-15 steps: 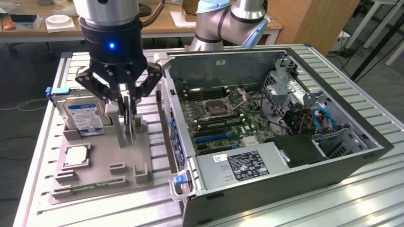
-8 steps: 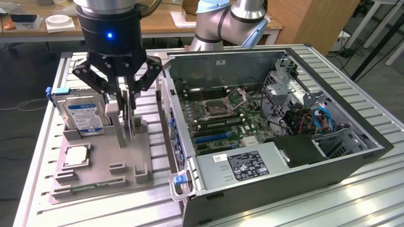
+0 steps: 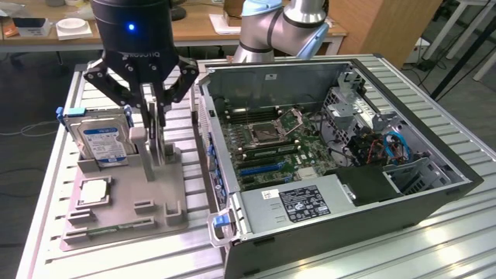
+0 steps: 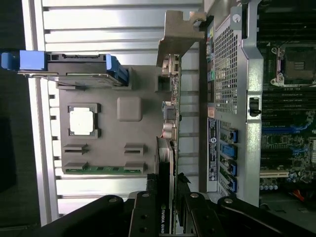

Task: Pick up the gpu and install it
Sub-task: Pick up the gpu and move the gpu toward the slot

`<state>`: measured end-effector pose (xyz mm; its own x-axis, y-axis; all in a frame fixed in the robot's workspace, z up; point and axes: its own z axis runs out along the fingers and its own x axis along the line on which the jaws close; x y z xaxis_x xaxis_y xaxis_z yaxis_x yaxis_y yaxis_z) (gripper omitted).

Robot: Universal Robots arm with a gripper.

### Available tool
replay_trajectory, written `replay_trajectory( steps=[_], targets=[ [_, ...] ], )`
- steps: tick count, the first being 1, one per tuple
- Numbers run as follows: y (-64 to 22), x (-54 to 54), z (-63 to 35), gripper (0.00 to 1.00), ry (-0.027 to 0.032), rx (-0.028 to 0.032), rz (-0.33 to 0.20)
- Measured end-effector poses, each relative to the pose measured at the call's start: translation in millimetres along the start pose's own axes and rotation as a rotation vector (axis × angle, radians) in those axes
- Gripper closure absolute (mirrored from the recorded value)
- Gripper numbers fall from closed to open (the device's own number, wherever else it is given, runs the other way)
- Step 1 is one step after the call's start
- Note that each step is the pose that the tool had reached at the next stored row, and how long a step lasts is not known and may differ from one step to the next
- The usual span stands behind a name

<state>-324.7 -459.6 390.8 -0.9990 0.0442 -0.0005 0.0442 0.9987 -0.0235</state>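
The gpu (image 3: 159, 148) stands on edge over the grey holder tray (image 3: 155, 209), at the exterior view's left beside the open computer case (image 3: 333, 145). My gripper (image 3: 155, 113) comes down from above, its fingers pressed on both faces of the card. In the wrist view the gpu (image 4: 168, 148) runs edge-on, with its silvery bracket (image 4: 177, 34) at the far end and my gripper (image 4: 167, 202) shut on the near end. Whether the card's lower edge still rests in the tray I cannot tell. The motherboard (image 3: 263, 145) lies exposed inside the case, with a blue expansion slot (image 3: 259, 168).
On the tray, a silver hard drive with a blue label (image 3: 104, 142) stands just left of the card. A processor chip (image 3: 93, 192) and a green memory stick (image 3: 108, 231) lie nearer the front. The case's side wall (image 3: 205, 133) rises close beside the card.
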Motion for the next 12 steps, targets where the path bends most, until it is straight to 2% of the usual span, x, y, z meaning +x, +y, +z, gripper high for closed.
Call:
replay_trajectory(
  steps=[8, 12],
  targets=[
    [-0.4, 0.0, -17.6, 0.74, 0.0001, 0.0001, 0.000],
    [-0.5, 0.0, -23.0, 0.74, -0.0001, -0.0001, 0.000]
  ],
)
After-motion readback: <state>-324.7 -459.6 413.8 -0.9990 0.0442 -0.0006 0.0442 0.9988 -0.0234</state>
